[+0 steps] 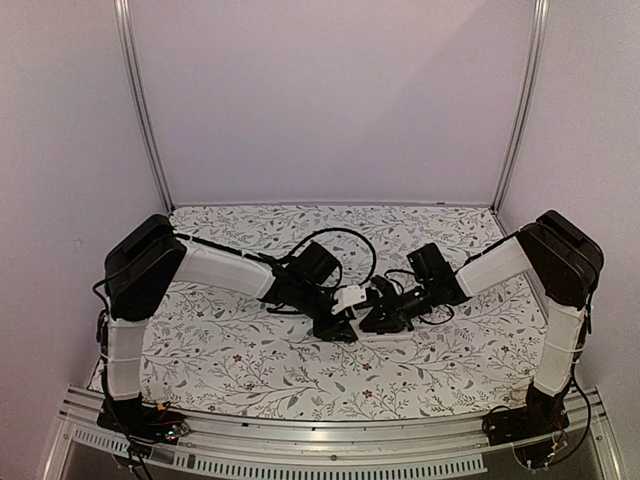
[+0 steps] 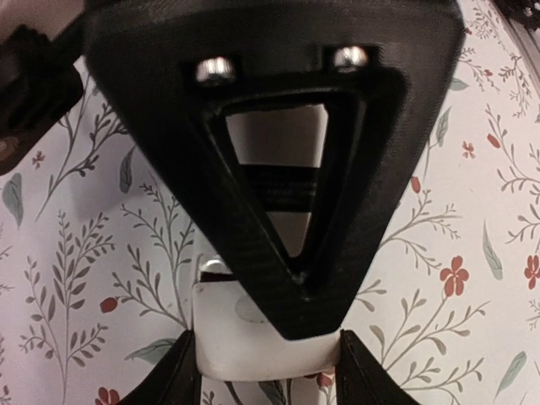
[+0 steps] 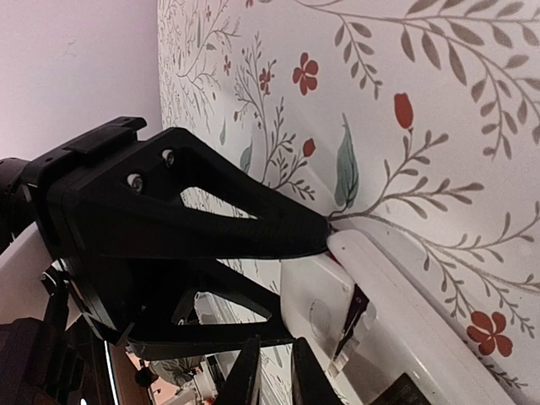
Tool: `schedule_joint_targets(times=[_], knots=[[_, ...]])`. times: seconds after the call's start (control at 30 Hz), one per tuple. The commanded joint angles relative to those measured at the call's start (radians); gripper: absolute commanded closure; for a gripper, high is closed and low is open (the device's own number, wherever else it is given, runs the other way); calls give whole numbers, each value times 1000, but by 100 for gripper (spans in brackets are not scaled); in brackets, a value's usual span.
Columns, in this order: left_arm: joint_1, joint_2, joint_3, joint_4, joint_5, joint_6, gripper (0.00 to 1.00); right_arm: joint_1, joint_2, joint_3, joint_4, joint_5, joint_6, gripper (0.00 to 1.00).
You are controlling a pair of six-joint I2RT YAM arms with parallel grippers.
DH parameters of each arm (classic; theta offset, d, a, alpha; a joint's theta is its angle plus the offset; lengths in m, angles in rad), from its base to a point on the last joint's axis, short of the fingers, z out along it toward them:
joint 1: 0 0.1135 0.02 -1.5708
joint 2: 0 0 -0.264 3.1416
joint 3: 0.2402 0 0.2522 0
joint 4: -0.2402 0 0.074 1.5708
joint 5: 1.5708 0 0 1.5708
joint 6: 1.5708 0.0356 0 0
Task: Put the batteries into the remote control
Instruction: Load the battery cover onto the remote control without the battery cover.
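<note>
The remote control (image 1: 349,298) is white side up, held just above the table's middle. In the left wrist view my left gripper (image 2: 268,375) is shut on its white end (image 2: 253,333), one finger on each side. My right gripper (image 1: 381,318) meets it from the right, and its black triangular fingers (image 2: 287,152) rest on the remote's back. In the right wrist view my right gripper (image 3: 277,371) has its fingers nearly together with nothing seen between them, beside the remote (image 3: 396,312) and a dark opening in its back. The batteries are hidden.
The floral tablecloth (image 1: 250,350) covers the whole table. White walls with metal posts (image 1: 140,110) close in the back and sides. Black cables (image 1: 350,240) loop behind both wrists. A metal rail (image 1: 330,440) runs along the near edge.
</note>
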Motion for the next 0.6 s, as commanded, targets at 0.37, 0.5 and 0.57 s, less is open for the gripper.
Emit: schedule_joint_targets(times=[0.37, 0.5, 0.57], knots=[[8, 34, 37, -59, 3, 41, 50, 5, 28, 71, -235, 98, -157, 87], [6, 33, 45, -59, -5, 45, 51, 7, 22, 82, -270, 107, -182, 87], [6, 34, 48, -66, -1, 49, 51, 6, 13, 89, -299, 120, -199, 87]])
